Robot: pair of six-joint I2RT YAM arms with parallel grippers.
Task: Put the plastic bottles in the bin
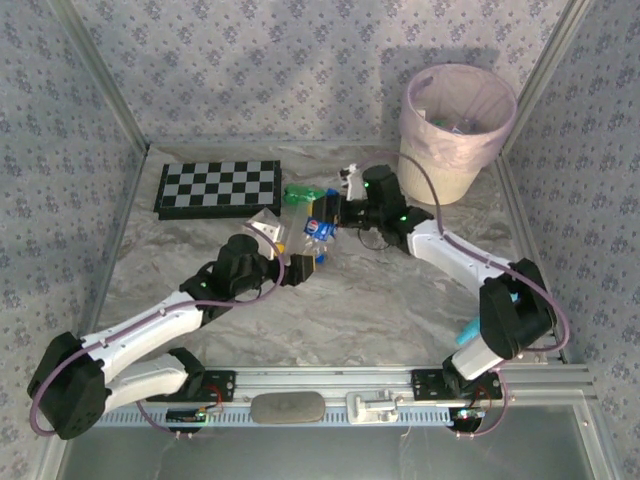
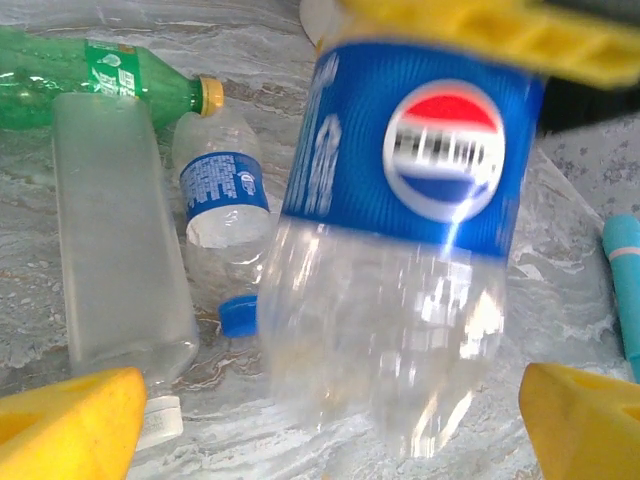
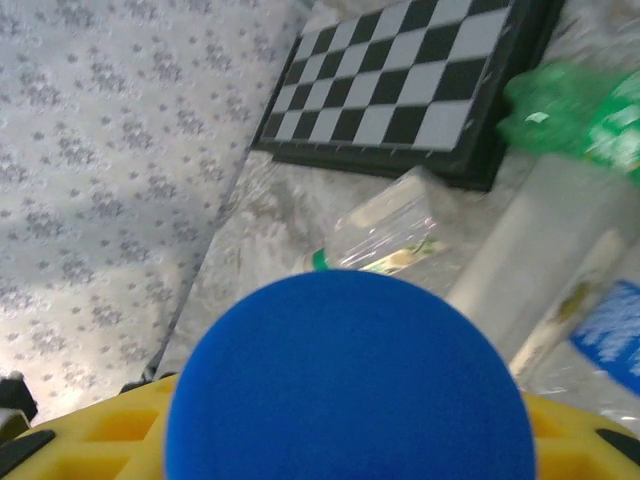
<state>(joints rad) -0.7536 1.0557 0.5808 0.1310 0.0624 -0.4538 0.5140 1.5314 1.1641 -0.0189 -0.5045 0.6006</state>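
The Pepsi bottle [image 2: 400, 260] is between the fingers of the left gripper [image 2: 325, 425], which are wide apart and do not touch it. The right gripper [image 3: 345, 440] is clenched on it at its blue cap [image 3: 345, 370]. The bin [image 1: 458, 160] is well apart from it.

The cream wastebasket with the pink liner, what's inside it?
Inside the round cream wastebasket, a translucent pink plastic bag holds a few clear plastic bottles with blue touches. The near wall hides whatever lies deeper.
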